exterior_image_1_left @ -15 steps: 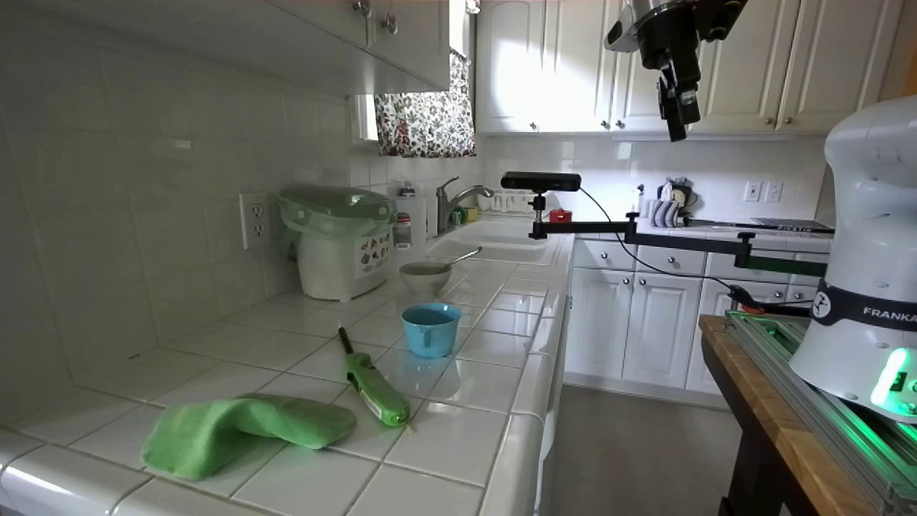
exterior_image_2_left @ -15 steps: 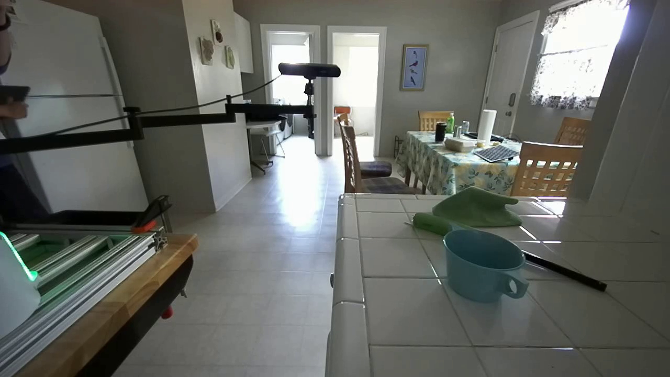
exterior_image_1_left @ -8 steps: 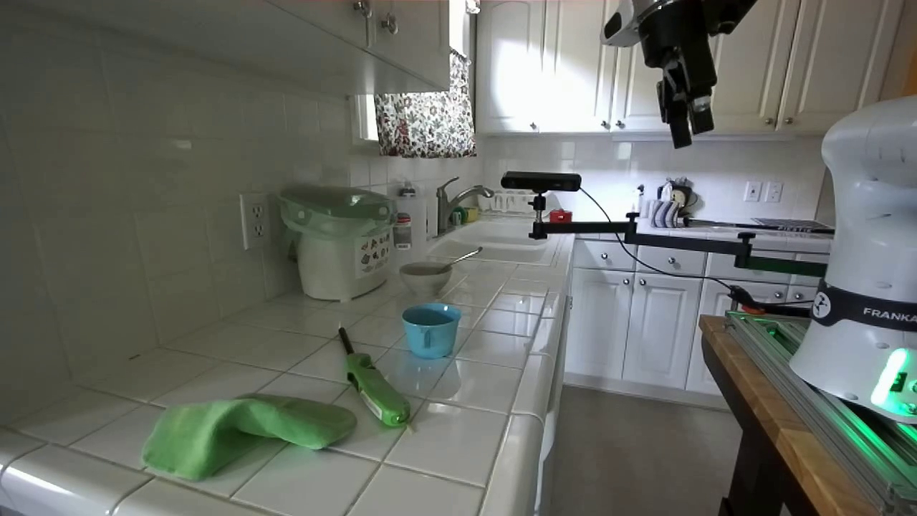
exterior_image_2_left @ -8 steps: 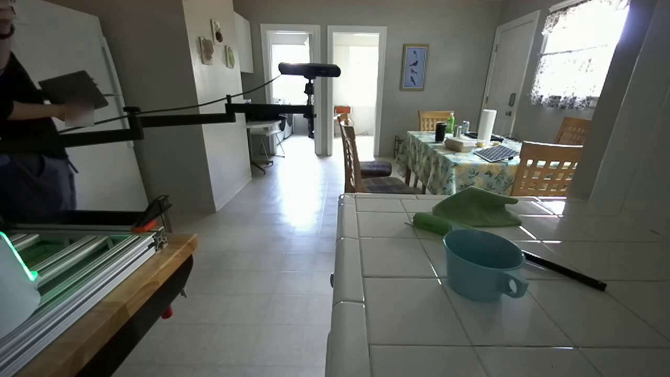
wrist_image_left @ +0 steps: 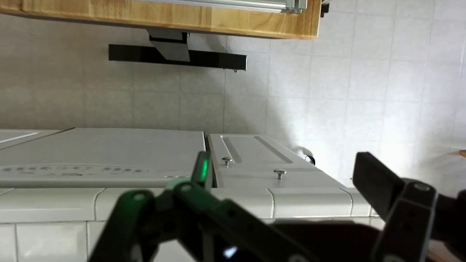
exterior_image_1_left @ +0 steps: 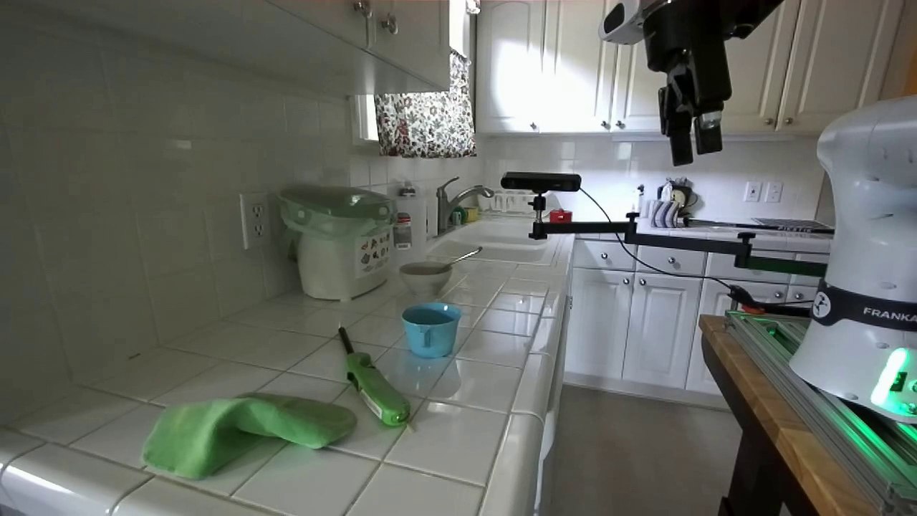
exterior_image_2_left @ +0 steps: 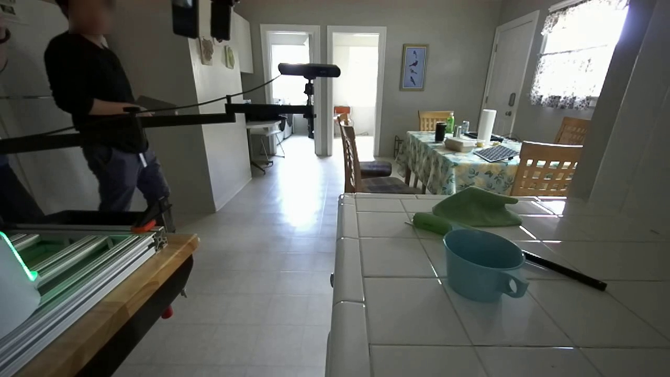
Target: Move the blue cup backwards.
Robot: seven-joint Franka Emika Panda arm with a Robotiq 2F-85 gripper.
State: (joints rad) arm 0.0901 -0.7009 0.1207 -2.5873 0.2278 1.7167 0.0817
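The blue cup (exterior_image_1_left: 430, 331) stands upright on the white tiled counter (exterior_image_1_left: 473, 444) in an exterior view. It also shows in an exterior view (exterior_image_2_left: 471, 269) with its handle toward that camera. The cup is out of sight in the wrist view. My gripper (exterior_image_1_left: 693, 145) hangs high in the air to the right of the counter, well apart from the cup. It also shows at the top of an exterior view (exterior_image_2_left: 203, 23), cut off by the frame's edge. In the wrist view the gripper (wrist_image_left: 285, 169) has its fingers spread wide with nothing between them, above the counter's edge.
A green lighter (exterior_image_1_left: 380, 390) and a green cloth (exterior_image_1_left: 247, 433) lie near the cup. A bowl with a spoon (exterior_image_1_left: 425, 278) and a white appliance with a green lid (exterior_image_1_left: 340, 251) stand behind it. A camera on a black arm (exterior_image_1_left: 541, 181) juts out. A person (exterior_image_2_left: 104, 94) stands beyond the bench.
My gripper has moved lower and slightly to the right in an exterior view, and has come into the top of an exterior view. A person has stepped into sight. The cup has not moved.
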